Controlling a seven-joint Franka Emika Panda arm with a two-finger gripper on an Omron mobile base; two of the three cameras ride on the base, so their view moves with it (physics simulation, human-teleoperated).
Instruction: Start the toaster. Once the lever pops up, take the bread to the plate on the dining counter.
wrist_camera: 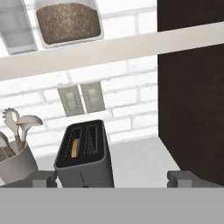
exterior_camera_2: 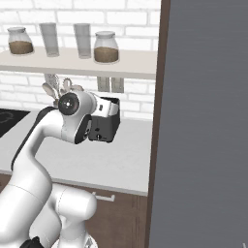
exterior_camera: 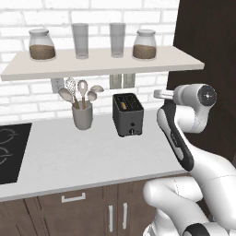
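Note:
The dark grey toaster (exterior_camera: 127, 115) stands on the light counter against the brick wall, also seen at toaster (exterior_camera_2: 104, 127) and toaster (wrist_camera: 84, 156). The bread (wrist_camera: 75, 148) sits low in its left slot, showing as a golden sliver; bread (exterior_camera: 124, 105) is a small yellow fleck from the base. My gripper (wrist_camera: 113, 179) is open, its fingertips (wrist_camera: 43, 178) spread wide, hovering just in front of and above the toaster with nothing between them. In the left base view the gripper (exterior_camera: 160, 94) hangs to the toaster's right. The plate and the dining counter are out of view.
A grey utensil cup (exterior_camera: 82, 115) with spoons stands left of the toaster. A shelf (exterior_camera: 101, 62) with jars and glasses hangs overhead. A black cooktop (exterior_camera: 11, 150) lies at far left. A tall dark cabinet (wrist_camera: 192, 96) walls off the right side.

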